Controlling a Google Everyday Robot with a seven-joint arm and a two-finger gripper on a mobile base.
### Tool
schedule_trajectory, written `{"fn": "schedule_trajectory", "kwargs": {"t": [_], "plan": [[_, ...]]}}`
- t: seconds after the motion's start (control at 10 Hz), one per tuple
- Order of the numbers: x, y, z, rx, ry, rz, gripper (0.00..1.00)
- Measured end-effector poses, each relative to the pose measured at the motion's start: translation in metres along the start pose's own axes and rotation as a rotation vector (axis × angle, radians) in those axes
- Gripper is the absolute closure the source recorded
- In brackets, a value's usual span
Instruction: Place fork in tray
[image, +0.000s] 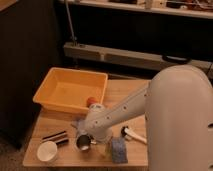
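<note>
The claw is down at the table, just beside the metal cup, in front of the yellow tray. Open or closed, I can't tell. The fork I can't make out; the arm covers that spot.

Yellow-orange tray, white cup, tan table; whitish gripper beside silvery cup.
</note>
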Motion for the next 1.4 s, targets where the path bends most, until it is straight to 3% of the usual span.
{"fn": "schedule_trajectory", "kwargs": {"t": [0.2, 0.4, 0.8, 1.1, 1.4], "plan": [[0.002, -0.001, -0.003, 0.000, 0.002, 0.003, 1.00], [-0.001, -0.001, -0.006, -0.013, -0.007, 0.017, 1.00], [-0.001, -0.026, -0.051, -0.070, -0.051, 0.192, 1.00], [0.000, -0.041, -0.069, -0.099, -0.095, 0.261, 1.00], [0.018, -0.059, -0.108, -0.114, -0.139, 0.324, 1.00]]}}
